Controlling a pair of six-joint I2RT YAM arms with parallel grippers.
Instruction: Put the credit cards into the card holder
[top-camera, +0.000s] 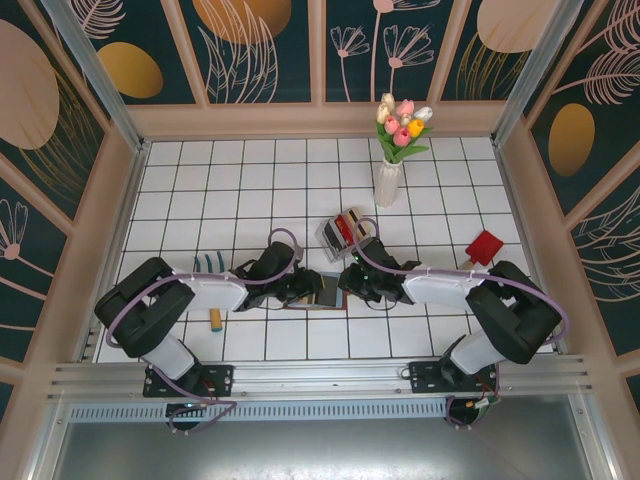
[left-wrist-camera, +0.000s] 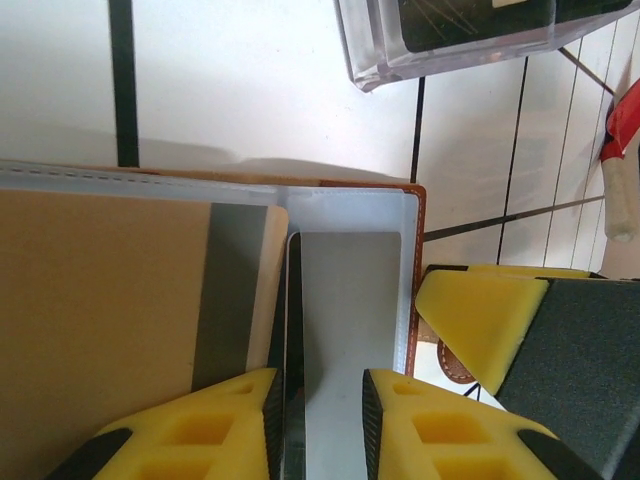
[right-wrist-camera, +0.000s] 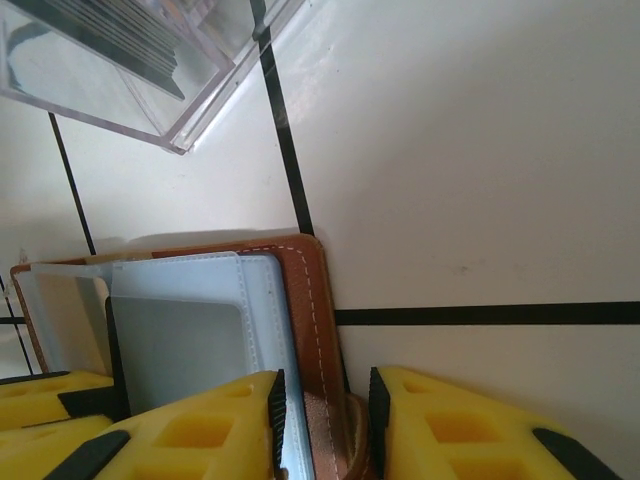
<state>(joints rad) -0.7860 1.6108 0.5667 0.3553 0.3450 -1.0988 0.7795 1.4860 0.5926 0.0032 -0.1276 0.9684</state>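
Note:
The brown leather card holder (top-camera: 326, 293) lies open on the tiles between both grippers, grey inner pockets (left-wrist-camera: 350, 290) up. My left gripper (left-wrist-camera: 320, 385) hovers over a pocket with its jaws apart. A dark credit card (left-wrist-camera: 293, 340) lies flat in the pocket, only its left edge uncovered. My right gripper (right-wrist-camera: 325, 385) is part open over the holder's right edge (right-wrist-camera: 315, 300), leather and clasp tab filling the gap. In the top view the left gripper (top-camera: 305, 288) and right gripper (top-camera: 352, 283) nearly meet. More cards sit in a clear box (top-camera: 342, 230).
A white vase of tulips (top-camera: 390, 175) stands behind the clear box. A red toy shovel (top-camera: 484, 247) lies at the right. Small tools (top-camera: 210, 262) and a wooden-handled piece (top-camera: 214, 318) lie beside the left arm. Walls ring the tiled floor.

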